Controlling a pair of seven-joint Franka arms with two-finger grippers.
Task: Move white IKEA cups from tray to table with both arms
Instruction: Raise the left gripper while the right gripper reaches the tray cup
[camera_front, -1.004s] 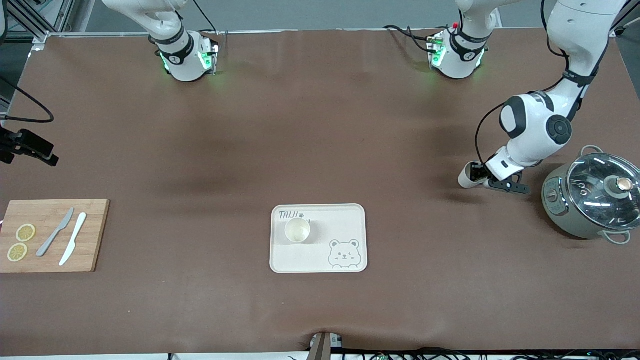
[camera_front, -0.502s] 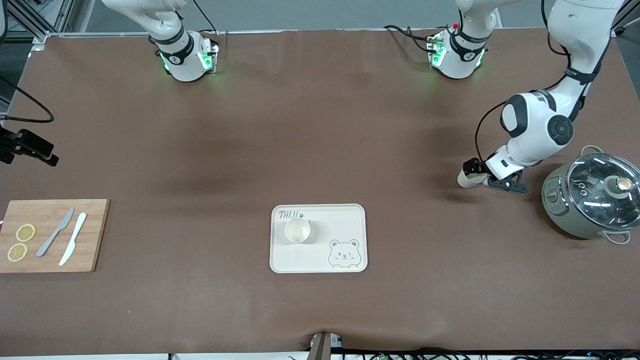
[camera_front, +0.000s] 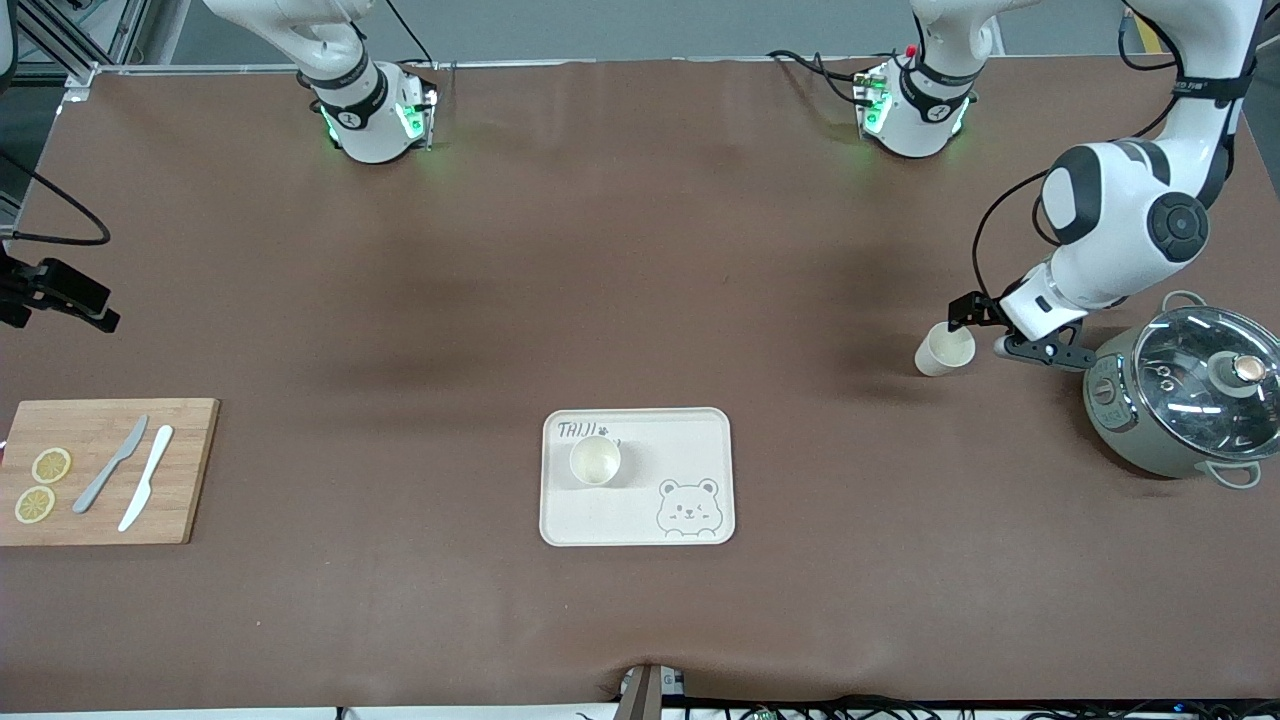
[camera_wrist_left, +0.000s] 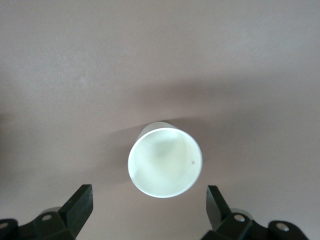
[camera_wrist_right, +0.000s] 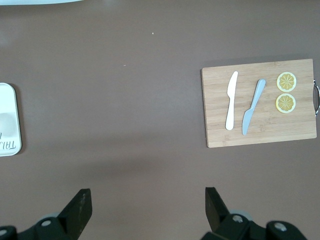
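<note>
One white cup (camera_front: 595, 461) stands upright on the bear tray (camera_front: 690, 440) at the middle of the table. The other white cup (camera_front: 944, 350) stands upright on the brown table at the left arm's end, beside the pot. My left gripper (camera_front: 1000, 335) hovers just above this cup and is open and empty. In the left wrist view the cup (camera_wrist_left: 165, 162) shows from above, with my left gripper (camera_wrist_left: 150, 199) spread wide and its fingers clear of the rim. My right gripper (camera_wrist_right: 147, 202) is open and empty, high over bare table; it is at the left edge of the front view.
A grey pot with a glass lid (camera_front: 1190, 400) stands close to the left arm's wrist. A wooden chopping board (camera_front: 100, 470) with two knives and lemon slices lies at the right arm's end; it also shows in the right wrist view (camera_wrist_right: 260, 130).
My left gripper has let go of the cup and risen off it, shifting toward the pot. The cup now stands free on the table. The right arm has not moved.
</note>
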